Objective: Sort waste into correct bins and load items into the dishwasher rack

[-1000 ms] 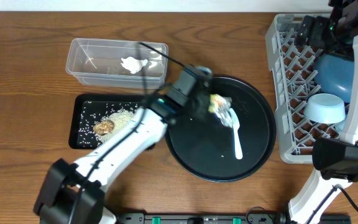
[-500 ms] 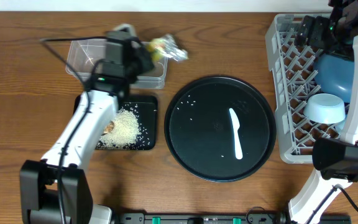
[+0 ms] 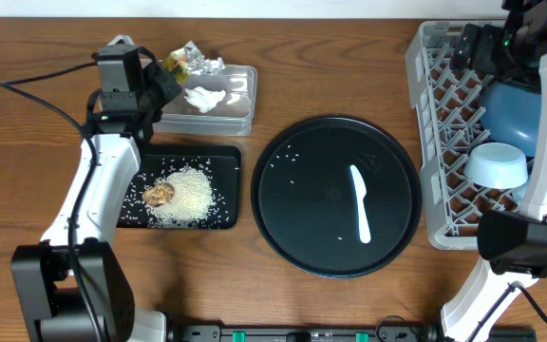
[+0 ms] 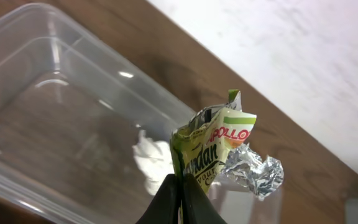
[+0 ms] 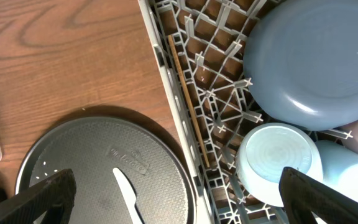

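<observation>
Dishwasher rack [image 3: 424, 123] stands at the worktop's right edge. It contains the dark-blue plate [image 3: 516, 114], leaning on edge, with the pale-blue bowl [image 3: 497, 166] inverted just in front of it. The thin wooden stick [image 5: 188, 102] lies along the rack's left inner wall.

Round black tray [image 3: 302, 218] sits at centre, carrying the white knife [image 3: 360, 202] and a few scattered rice grains.

Clear plastic tub [image 3: 245, 95] is at the upper left, with white tissue [image 3: 204, 97] inside. The shallow black rectangular tray [image 3: 226, 161] lies just in front of it and holds the loose white rice [image 3: 190, 195] with the brown food lump [image 3: 159, 195] at the heap's left side.

Left end effector [image 4: 180, 186] is closed tight on the lower edge of the yellow-green wrapper [image 4: 204, 155]. Crumpled silver foil [image 4: 253, 171] hangs against the wrapper's side. Both are held above the tub's far rim.

Right end effector [image 5: 176, 186] has its fingers spread wide and holds nothing. It hangs over the rack's left wall.
</observation>
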You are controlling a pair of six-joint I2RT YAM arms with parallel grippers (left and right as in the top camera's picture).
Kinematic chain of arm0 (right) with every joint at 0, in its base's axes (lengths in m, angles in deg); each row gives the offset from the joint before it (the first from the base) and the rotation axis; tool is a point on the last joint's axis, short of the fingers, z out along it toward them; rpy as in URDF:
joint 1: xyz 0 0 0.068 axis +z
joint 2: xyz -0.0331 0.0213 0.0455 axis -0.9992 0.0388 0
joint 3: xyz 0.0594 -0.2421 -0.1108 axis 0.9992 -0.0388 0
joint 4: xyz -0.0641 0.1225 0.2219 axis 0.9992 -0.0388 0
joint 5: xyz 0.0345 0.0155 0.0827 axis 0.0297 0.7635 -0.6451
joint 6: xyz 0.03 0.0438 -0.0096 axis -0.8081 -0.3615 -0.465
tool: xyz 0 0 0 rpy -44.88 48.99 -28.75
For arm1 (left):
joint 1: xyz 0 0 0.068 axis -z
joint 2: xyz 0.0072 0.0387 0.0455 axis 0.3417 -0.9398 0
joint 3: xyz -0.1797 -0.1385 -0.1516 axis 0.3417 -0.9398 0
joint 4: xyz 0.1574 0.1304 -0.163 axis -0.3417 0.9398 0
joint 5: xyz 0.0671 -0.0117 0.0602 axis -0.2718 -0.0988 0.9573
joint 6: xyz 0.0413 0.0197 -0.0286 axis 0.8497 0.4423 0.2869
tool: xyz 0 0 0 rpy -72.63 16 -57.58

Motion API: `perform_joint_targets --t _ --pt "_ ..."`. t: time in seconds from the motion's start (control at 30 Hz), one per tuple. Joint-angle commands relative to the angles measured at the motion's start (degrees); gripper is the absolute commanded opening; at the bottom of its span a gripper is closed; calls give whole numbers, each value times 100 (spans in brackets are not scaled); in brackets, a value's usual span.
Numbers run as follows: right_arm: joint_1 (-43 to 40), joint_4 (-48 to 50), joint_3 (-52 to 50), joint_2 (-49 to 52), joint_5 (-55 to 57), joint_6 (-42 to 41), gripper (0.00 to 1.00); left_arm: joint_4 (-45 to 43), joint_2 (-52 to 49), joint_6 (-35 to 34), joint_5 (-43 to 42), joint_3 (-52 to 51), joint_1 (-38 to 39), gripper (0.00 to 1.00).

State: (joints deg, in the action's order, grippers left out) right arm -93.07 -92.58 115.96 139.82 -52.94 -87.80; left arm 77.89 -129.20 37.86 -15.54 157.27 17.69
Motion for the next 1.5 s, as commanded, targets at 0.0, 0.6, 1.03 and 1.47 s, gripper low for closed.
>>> perform_joint_targets --t 0.0,0.6,1.03,1.47 --pt "46 -9 4 42 42 -66 99 9 -205 -2 81 109 -68 6" --pt "44 -9 4 42 42 -63 99 909 743 144 -334 111 9 83" --pt "50 -9 4 42 42 -66 99 3812 2540 144 1102 111 59 98" --pt "50 -11 4 42 42 -63 99 5117 2756 -28 3093 57 -76 98"
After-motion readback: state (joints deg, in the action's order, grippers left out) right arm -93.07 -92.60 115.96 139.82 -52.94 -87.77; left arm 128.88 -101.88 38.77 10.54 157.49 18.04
